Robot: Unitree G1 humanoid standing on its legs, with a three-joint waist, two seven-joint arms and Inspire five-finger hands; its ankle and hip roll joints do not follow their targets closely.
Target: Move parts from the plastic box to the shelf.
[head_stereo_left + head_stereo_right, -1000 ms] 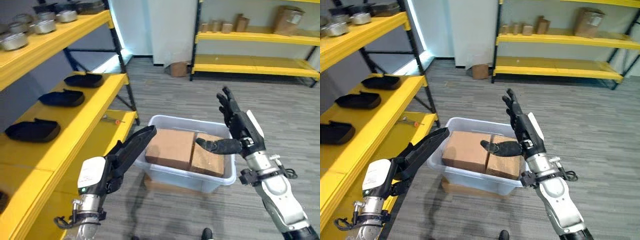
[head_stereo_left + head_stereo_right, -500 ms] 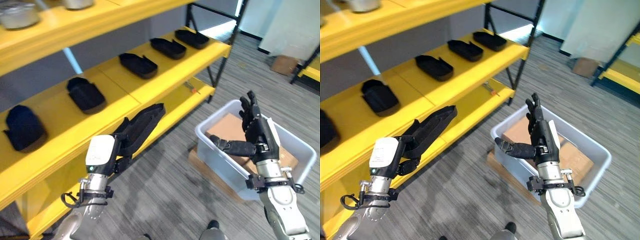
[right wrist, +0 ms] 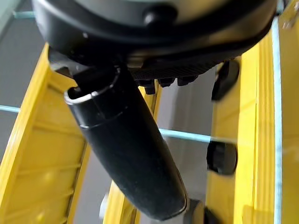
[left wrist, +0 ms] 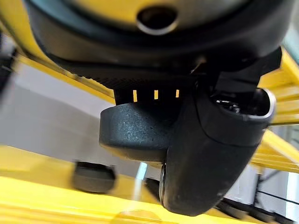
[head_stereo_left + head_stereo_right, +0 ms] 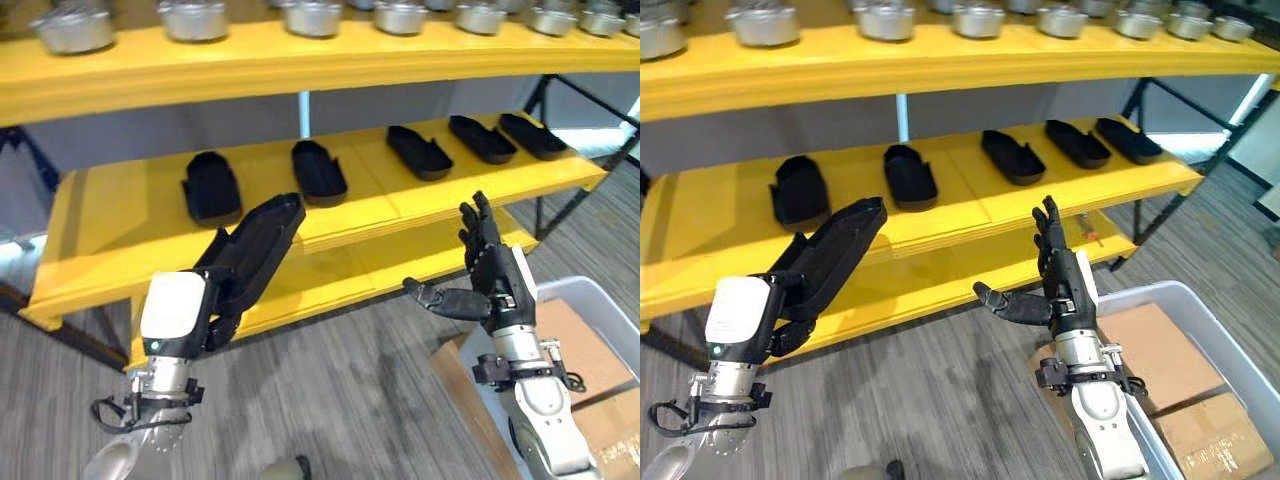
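**Part held up near the shelf**

The left hand (image 5: 215, 290) looks curled around a long black part (image 5: 255, 240), though its fingers are hard to see. The right hand (image 5: 490, 275) is spread wide and empty. The plastic box (image 5: 1200, 330) sits low beside it. If the part bumps the shelf (image 5: 130, 215) edge, it could slip and fall.

Both arms are silver-grey with ribbed black wrist collars. The left hand (image 5: 215, 285) is dark, its back carrying a white rounded cover with a small green indicator light. The right hand (image 5: 492, 275) is dark with slim segmented fingers (image 5: 472, 228), a white side panel and a matt black thumb (image 3: 126, 154).
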